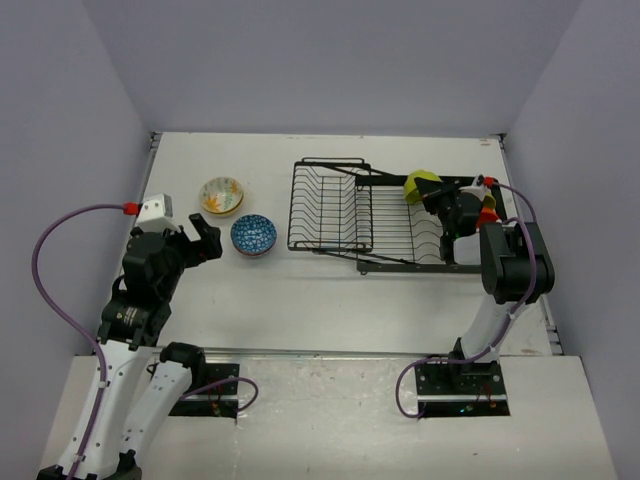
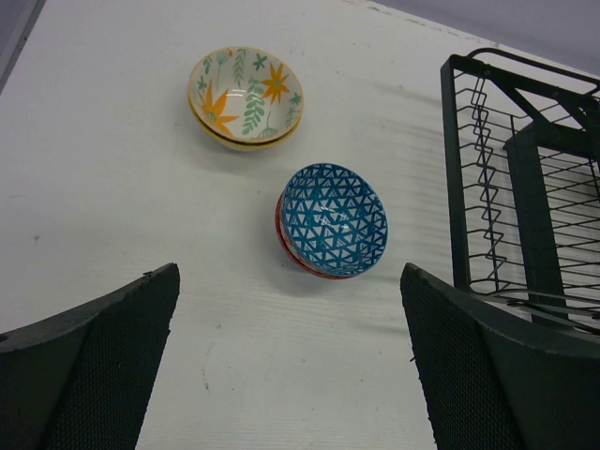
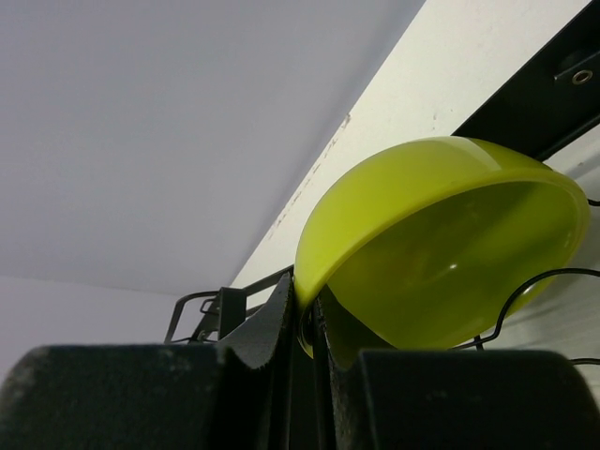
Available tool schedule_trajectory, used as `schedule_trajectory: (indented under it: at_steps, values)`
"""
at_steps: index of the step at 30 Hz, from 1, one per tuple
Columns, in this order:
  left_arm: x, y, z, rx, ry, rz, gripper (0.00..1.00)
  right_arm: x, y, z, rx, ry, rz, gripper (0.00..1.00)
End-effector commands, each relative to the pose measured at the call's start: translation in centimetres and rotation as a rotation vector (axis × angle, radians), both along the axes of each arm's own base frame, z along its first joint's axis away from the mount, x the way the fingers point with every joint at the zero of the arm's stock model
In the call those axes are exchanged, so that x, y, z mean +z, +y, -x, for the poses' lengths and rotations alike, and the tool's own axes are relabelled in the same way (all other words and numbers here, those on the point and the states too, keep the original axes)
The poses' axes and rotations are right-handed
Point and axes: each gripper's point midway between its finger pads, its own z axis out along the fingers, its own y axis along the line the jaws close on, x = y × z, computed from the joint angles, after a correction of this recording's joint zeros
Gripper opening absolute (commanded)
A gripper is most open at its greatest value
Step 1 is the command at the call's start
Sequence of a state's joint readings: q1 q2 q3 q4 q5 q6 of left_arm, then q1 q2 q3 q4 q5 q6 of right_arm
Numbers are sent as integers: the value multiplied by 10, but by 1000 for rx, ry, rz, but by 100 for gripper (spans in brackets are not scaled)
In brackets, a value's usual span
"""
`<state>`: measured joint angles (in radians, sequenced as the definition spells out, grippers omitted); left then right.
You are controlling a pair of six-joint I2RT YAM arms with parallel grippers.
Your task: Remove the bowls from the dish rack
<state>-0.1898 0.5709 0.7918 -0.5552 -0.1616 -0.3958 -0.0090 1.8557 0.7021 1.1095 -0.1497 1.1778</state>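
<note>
Lime-green bowl (image 3: 441, 244) stands tilted on its edge near the middle of the dish rack's back side. Its rim is pinched between the fingers of the right gripper (image 3: 309, 319), one finger inside the bowl and one outside. The rack lies across the far right half of the table (image 1: 300, 290). Its right end comes close to the table's right edge, and the right arm reaches over that end. A bare strip of tabletop runs along the rack's near side, down to the near edge. On the left half, the floral bowl (image 1: 221, 195) and the blue-patterned bowl (image 1: 253, 235) sit upright just beside each other, the floral one farther back. Both are apart from the rack's left end, with open surface between. The left gripper (image 1: 195, 240) hangs over the table on the near left side of the two bowls, jaws spread wide and holding nothing. The left wrist view shows detail that the top view blurs: orange flowers and green leaves inside the floral bowl, a yellow band outside it, and a net of white triangles inside the blue one over a red outer wall. The right wrist view best shows the grip on the rim. It also shows a rack wire curving across the green bowl's lower side and a pale wall (image 3: 141, 112) behind. Whether the bowl rests on the wires cannot be told.
</note>
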Motion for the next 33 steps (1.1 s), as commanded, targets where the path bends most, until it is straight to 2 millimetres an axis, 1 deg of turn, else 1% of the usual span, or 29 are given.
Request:
schedule_trajectory:
  at_steps: [1, 5, 10, 19, 21, 24, 29, 33]
  values:
    - [7, 2, -5, -6, -36, -23, 100, 176, -17, 22, -82, -662, 50, 0]
    - [8, 2, -5, -3, -41, -22, 100, 162, -16, 18, -91, -640, 105, 0]
    - [8, 1, -5, -8, -41, -22, 100, 155, -17, 13, -121, -633, 164, 0]
    - [7, 2, -6, -3, -36, -23, 100, 141, -26, 1, -175, -597, 141, 0]
    - [8, 4, -5, 6, -38, -25, 100, 143, -27, 0, -177, -602, 141, 0]
    - [14, 7, -1, 21, -63, -21, 100, 151, -27, 0, -176, -621, 129, 0]
    - [20, 9, 3, 32, -90, -17, 100, 170, -26, 2, -173, -662, 104, 0]
    - [20, 10, 3, 32, -94, -16, 100, 184, -25, 5, -166, -696, 97, 0]
